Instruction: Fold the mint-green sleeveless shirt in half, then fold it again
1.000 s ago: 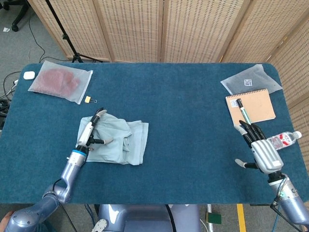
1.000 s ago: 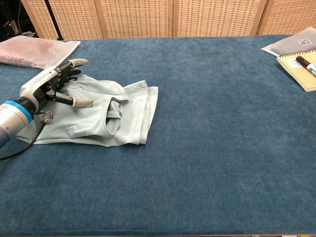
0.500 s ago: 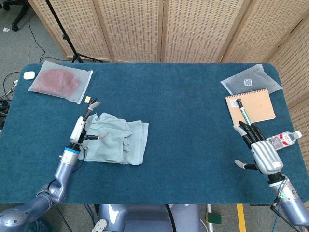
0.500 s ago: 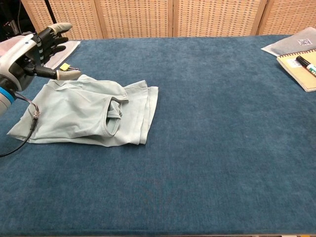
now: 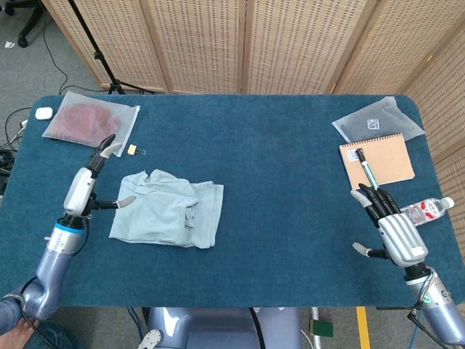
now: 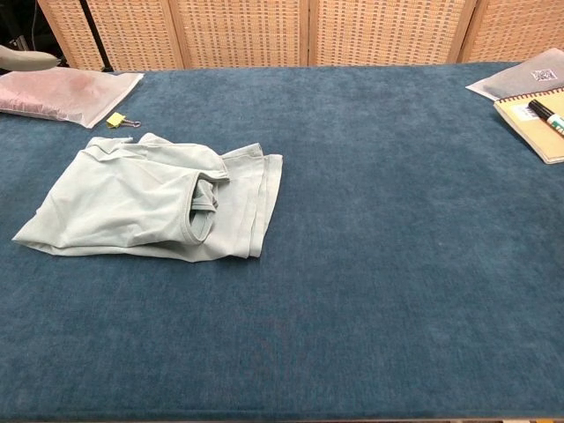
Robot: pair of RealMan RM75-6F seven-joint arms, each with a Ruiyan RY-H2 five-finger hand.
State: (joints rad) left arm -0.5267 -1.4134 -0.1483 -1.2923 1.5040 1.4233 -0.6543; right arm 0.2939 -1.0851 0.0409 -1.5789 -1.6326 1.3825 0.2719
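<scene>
Our left hand (image 5: pixel 86 187) hovers empty, fingers apart, beside the shirt (image 5: pixel 167 211) at left-centre of the surface (image 5: pixel 290 189), our right hand (image 5: pixel 389 225) idle and spread at lower right, so we judge both folds done, if roughly.

We see our left hand (image 5: pixel 86 185) lifted off the mint-green shirt (image 5: pixel 167 209) and drawn out toward the left edge of the bench (image 5: pixel 276 189); a second ago it lay on the cloth's left part. In the head view it now sits clear of the shirt, fingers spread, thumb pointing at the fabric without touching. In the chest view it has almost left the picture, with only a fingertip (image 6: pixel 26 58) showing at the top left corner. The shirt's left half, earlier covered by the hand, now lies fully exposed, and a yellow binder clip (image 6: pixel 115 120) shows beyond it. Our right hand (image 5: pixel 392 225) sits in about the same place in the head view.
</scene>
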